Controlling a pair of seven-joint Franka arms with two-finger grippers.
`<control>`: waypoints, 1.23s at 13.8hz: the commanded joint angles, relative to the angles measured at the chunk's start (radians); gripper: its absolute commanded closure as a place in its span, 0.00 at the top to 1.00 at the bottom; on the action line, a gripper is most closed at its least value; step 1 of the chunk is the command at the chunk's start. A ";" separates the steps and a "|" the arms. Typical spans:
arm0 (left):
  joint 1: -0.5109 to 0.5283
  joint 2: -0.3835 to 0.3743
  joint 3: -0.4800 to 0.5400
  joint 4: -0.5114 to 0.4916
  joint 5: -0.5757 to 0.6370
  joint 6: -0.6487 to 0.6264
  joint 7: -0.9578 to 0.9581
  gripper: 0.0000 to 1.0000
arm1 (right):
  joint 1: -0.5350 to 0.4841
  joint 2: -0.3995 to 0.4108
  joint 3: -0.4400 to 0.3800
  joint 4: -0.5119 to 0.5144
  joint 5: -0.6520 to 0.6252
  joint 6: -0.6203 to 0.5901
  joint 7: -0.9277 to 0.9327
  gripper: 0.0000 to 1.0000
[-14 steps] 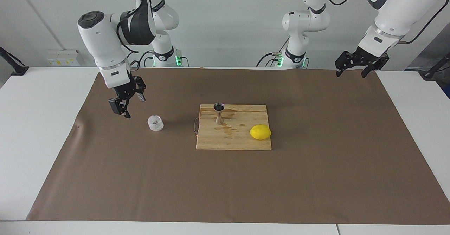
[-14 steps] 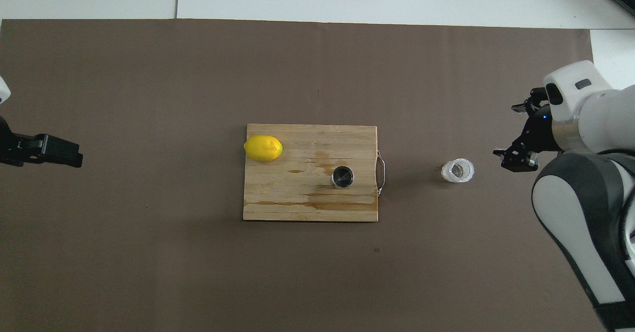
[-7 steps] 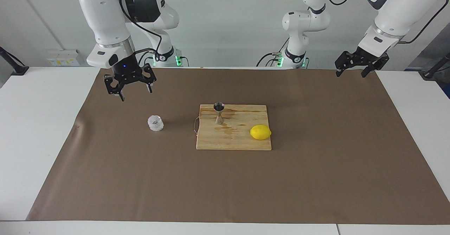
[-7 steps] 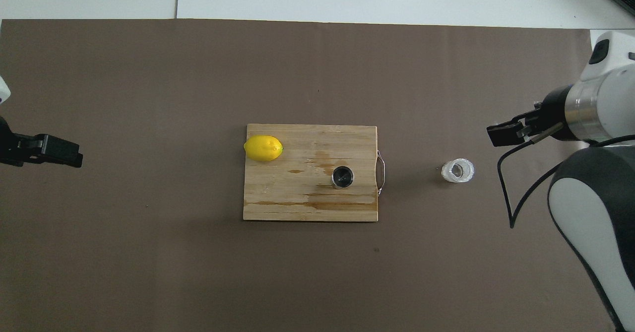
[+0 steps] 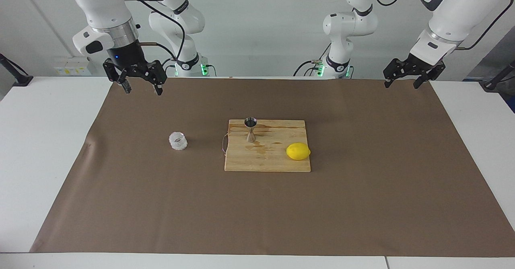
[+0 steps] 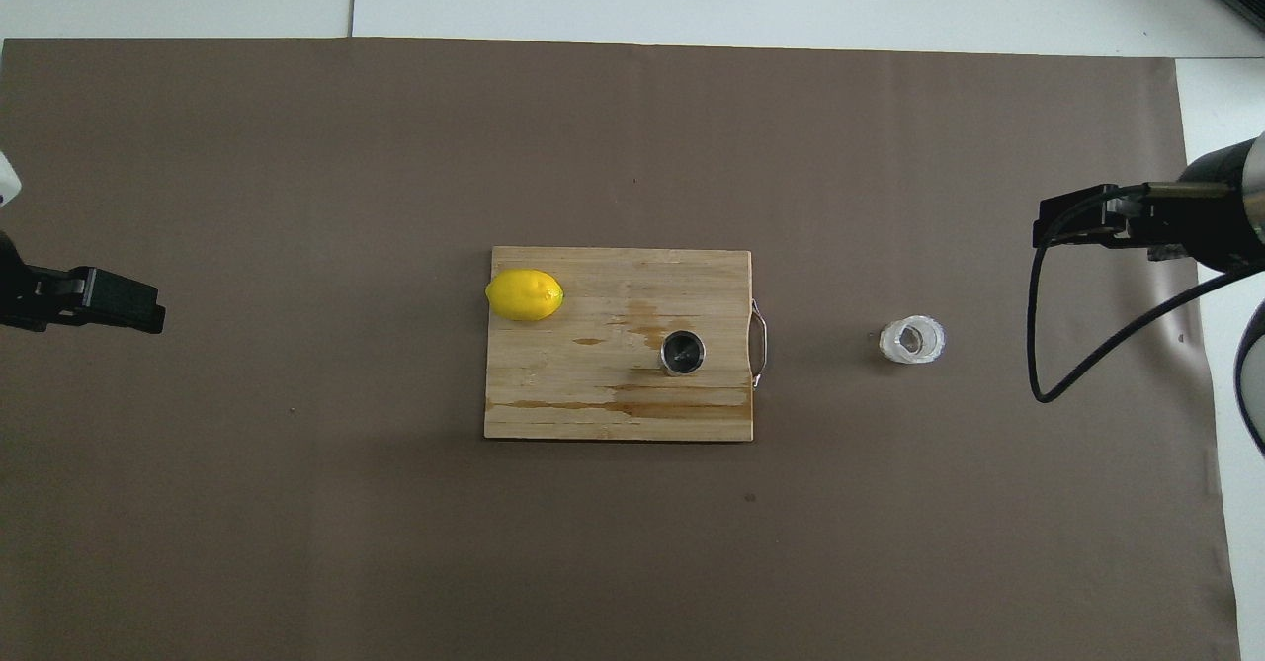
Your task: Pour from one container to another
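We find the glass cup [image 5: 178,140] standing upright on the brown mat [image 5: 362,204], toward the right arm's end of the table and apart from the cutting board [image 5: 267,162]. The jigger [image 5: 250,129] stands upright on that board, near its handle end and the edge nearer the robots; a lemon [image 5: 298,151] lies at the board's corner toward the left arm's end. Stains mark the wood around the jigger; whether either vessel holds liquid we cannot tell.

The right gripper [image 5: 134,83] hangs high over the mat near the right arm's end, well apart from the cup, jaws open and empty. The left gripper [image 5: 407,76] waits above the middle of the mat's edge at its own end, jaws likewise open and empty.

In our judgement nothing is in hand: either the pour has not begun, or it is done and the cup set back down. If not yet begun, the next move calls for the right gripper to descend beside the cup, straddle its wall, close, lift and carry it over the jigger's narrow mouth.
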 commanded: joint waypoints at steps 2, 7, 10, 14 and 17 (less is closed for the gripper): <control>0.008 -0.016 -0.003 -0.006 0.006 -0.013 0.008 1.00 | -0.013 0.009 -0.010 0.023 -0.001 -0.081 0.035 1.00; 0.008 -0.016 -0.003 -0.006 0.006 -0.013 0.008 1.00 | 0.001 -0.019 -0.007 -0.018 -0.001 -0.127 0.044 1.00; 0.008 -0.016 -0.003 -0.006 0.006 -0.013 0.008 1.00 | 0.001 -0.040 -0.006 -0.064 0.000 -0.112 -0.029 1.00; 0.008 -0.016 -0.003 -0.006 0.006 -0.013 0.008 1.00 | 0.002 -0.047 -0.007 -0.083 -0.014 -0.087 -0.026 1.00; 0.008 -0.016 -0.003 -0.006 0.006 -0.013 0.008 1.00 | 0.002 -0.056 -0.006 -0.103 -0.017 -0.067 -0.014 1.00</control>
